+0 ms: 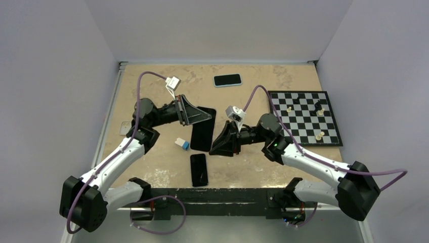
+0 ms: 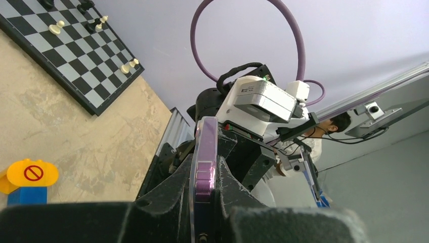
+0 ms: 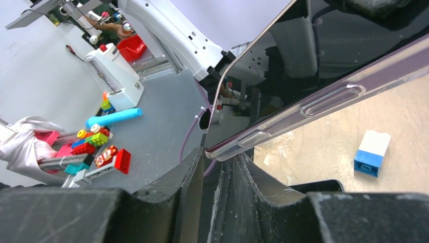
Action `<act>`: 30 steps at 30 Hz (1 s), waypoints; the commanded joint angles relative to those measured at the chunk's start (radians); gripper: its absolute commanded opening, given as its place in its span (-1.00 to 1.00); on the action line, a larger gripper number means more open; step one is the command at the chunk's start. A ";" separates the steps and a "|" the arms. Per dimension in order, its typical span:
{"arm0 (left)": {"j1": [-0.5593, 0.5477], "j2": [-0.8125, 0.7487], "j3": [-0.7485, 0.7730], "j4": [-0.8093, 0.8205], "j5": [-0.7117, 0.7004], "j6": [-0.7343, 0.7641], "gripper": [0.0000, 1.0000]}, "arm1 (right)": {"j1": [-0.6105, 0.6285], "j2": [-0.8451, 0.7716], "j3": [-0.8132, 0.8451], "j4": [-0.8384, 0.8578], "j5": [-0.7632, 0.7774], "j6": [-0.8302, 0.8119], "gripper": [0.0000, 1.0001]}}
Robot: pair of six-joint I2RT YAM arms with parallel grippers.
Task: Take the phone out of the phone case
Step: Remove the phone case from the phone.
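Note:
A dark phone (image 1: 204,132) in a clear phone case hangs tilted over the table's middle, between the two arms. My left gripper (image 1: 195,115) is shut on its upper end. In the left wrist view the purple-tinted case edge (image 2: 205,152) stands clamped between the black fingers (image 2: 169,192) of the left gripper (image 2: 205,169). My right gripper (image 1: 218,146) is at the lower right corner. In the right wrist view the clear case corner (image 3: 238,144) sits between the closing tips of the right gripper (image 3: 222,158), with the phone's glossy screen (image 3: 303,61) above it.
A second black phone (image 1: 199,169) lies flat near the front edge. A phone in a blue case (image 1: 227,80) lies at the back. A blue and white block (image 1: 182,144) sits left of the held phone. A chessboard (image 1: 305,117) with a few pieces covers the right side.

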 commanded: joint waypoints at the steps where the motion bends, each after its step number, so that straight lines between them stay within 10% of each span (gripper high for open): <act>1: 0.002 -0.031 0.026 0.085 -0.004 -0.044 -1.00 | 0.013 -0.004 0.027 0.112 -0.042 0.012 -0.38; 10: -0.004 -0.018 0.015 0.115 0.012 -0.167 -1.00 | 0.015 0.001 0.064 0.043 0.088 -0.131 -1.00; 30: -0.008 -0.037 -0.047 0.367 -0.023 -0.495 -1.00 | 0.131 0.150 0.383 -0.475 1.275 -0.497 -1.00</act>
